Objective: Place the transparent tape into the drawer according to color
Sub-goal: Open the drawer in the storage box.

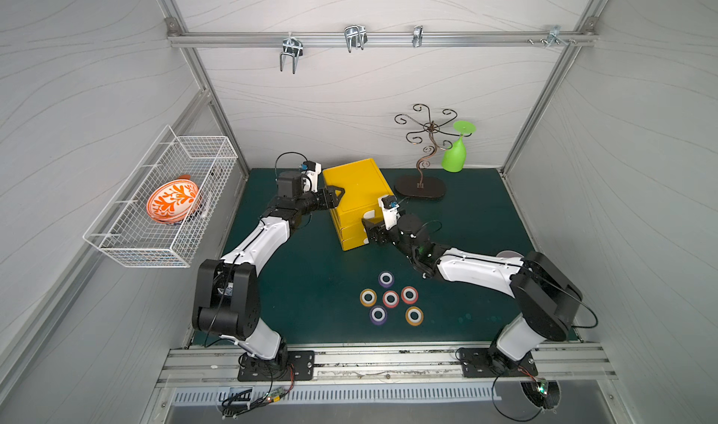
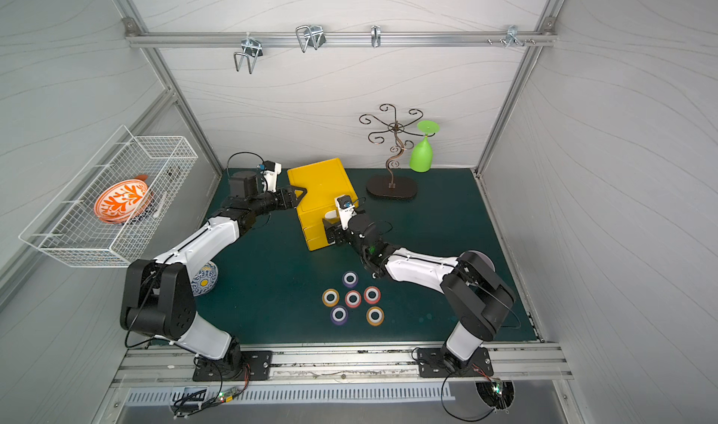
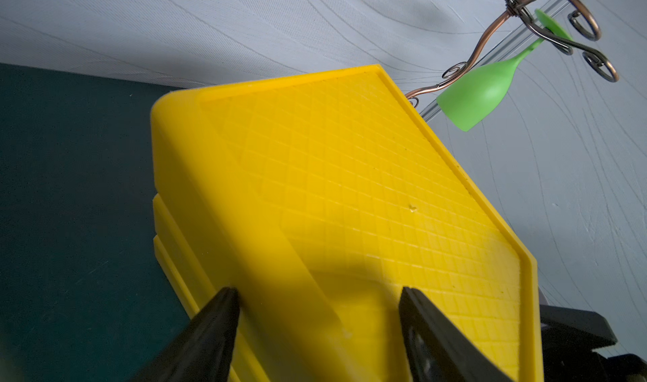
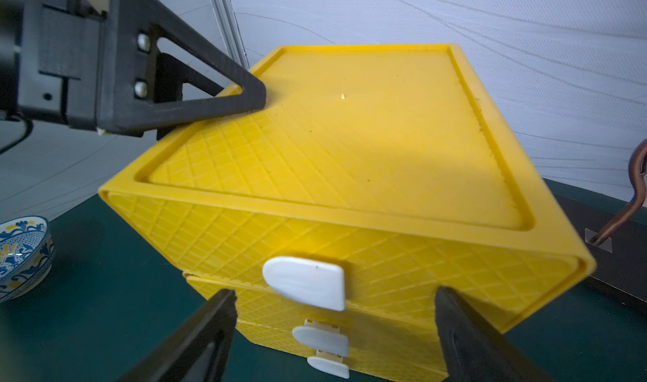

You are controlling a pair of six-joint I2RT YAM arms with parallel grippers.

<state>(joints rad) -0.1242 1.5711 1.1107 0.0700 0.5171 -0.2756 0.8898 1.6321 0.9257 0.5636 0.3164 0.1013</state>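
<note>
Right wrist view: the right gripper [image 4: 334,294] holds its jaws wide apart on either side of the white tab handle [image 4: 304,285] of the top drawer [image 4: 217,236] in the bright yellow plastic three-drawer box [image 4: 350,135]. The left gripper [image 3: 317,292], jaws also apart, straddles an upper edge of the box, with one finger on its top. In both top views, the six small ring-shaped tape rolls [image 1: 390,298] [image 2: 352,298], orange-yellow, red and purple, lie clustered on the dark green mat [image 1: 311,286] in front of the box.

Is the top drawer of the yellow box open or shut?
Shut. The top drawer sits flush in the yellow box; the open right gripper straddles its white tab without gripping.
</note>
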